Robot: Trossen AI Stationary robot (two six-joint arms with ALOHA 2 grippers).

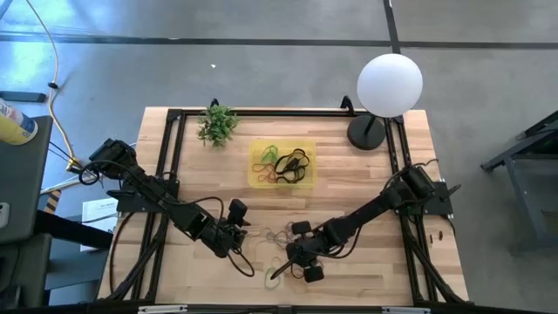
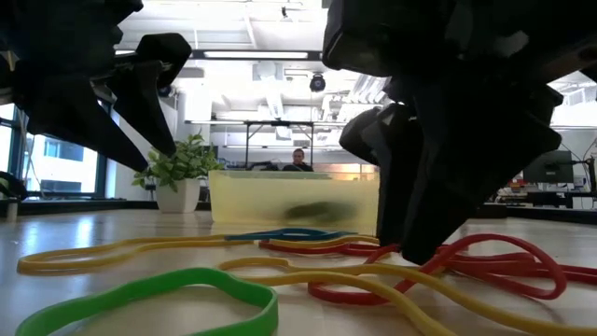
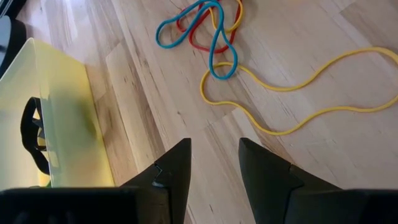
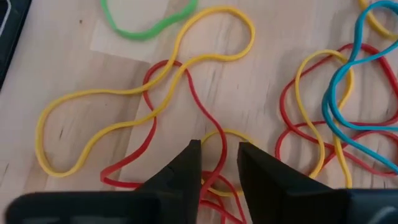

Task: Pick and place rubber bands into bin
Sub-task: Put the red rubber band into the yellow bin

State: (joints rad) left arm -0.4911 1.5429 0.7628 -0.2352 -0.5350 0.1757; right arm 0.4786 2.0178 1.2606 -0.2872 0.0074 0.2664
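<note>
Several loose rubber bands, red, yellow, blue and green, lie tangled on the wooden table (image 4: pixel 186 81) near its front edge (image 1: pixel 277 237). The yellow bin (image 1: pixel 282 163) stands farther back with several bands in it. My right gripper (image 4: pixel 219 155) points steeply down into the pile, its tips at the table. The fingers stand a small gap apart, with a red strand (image 4: pixel 211 127) and the top of a yellow loop (image 4: pixel 227 132) between them. My left gripper (image 3: pixel 214 152) hangs open over bare wood, left of the pile, with nothing between its fingers. My right gripper comes at the pile from above, slanting down, its fingers (image 4: pixel 186 168) on either side of the red strand and the yellow loop, which both lie flat on the table. Whether the fingers touch them, I cannot tell.
A small green plant (image 1: pixel 216 125) stands at the far left corner and a white globe lamp (image 1: pixel 390 85) at the far right. A green band (image 1: pixel 272 275) lies nearest the front edge. A black frame runs round the table's edges. A person sits in the room behind (image 2: pixel 298 161).
</note>
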